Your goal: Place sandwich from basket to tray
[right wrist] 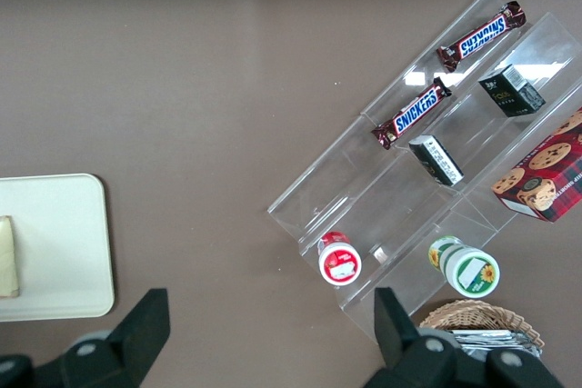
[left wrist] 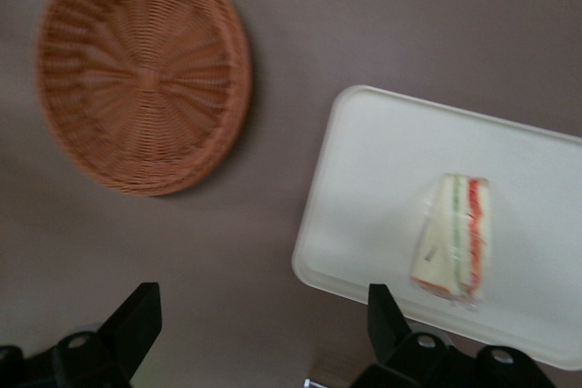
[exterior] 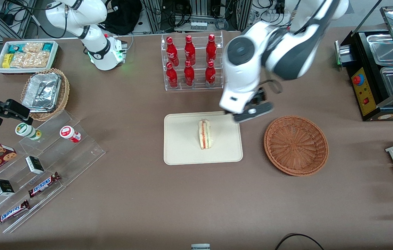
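The sandwich, a pale wedge with red and green filling, lies on the cream tray near its middle. The reddish-brown wicker basket sits empty beside the tray, toward the working arm's end of the table. My gripper hangs open above the table at the tray's corner farther from the front camera, between tray and basket. Nothing is between its fingers. The tray's edge and a strip of the sandwich also show in the right wrist view.
A clear rack of red bottles stands farther from the front camera than the tray. A black appliance stands at the working arm's end. Acrylic steps with snacks, a tan basket of foil trays and a white bin are toward the parked arm's end.
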You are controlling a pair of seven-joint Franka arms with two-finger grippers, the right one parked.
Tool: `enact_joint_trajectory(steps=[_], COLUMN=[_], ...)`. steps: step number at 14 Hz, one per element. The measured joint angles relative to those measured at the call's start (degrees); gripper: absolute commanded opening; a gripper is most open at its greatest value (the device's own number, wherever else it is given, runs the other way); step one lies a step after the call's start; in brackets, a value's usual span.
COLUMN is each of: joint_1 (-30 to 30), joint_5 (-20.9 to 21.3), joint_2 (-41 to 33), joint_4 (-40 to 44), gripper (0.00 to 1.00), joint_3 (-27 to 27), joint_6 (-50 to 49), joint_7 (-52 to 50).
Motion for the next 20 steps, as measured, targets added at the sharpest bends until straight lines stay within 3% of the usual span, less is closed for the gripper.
enact_joint_trajectory(steps=[3, 12, 20], joint_1=[4.2, 23.2, 24.3], joint_5=[-0.2, -7.0, -8.8], joint_2=[-4.9, -14.1, -15.2], joint_4=[-0.2, -0.2, -0.1], gripper=[1.0, 1.0, 1.0], joint_3=[0.1, 1.7, 2.5], joint_6=[-3.9, -11.2, -15.7], joint_7=[1.2, 28.2, 36.8])
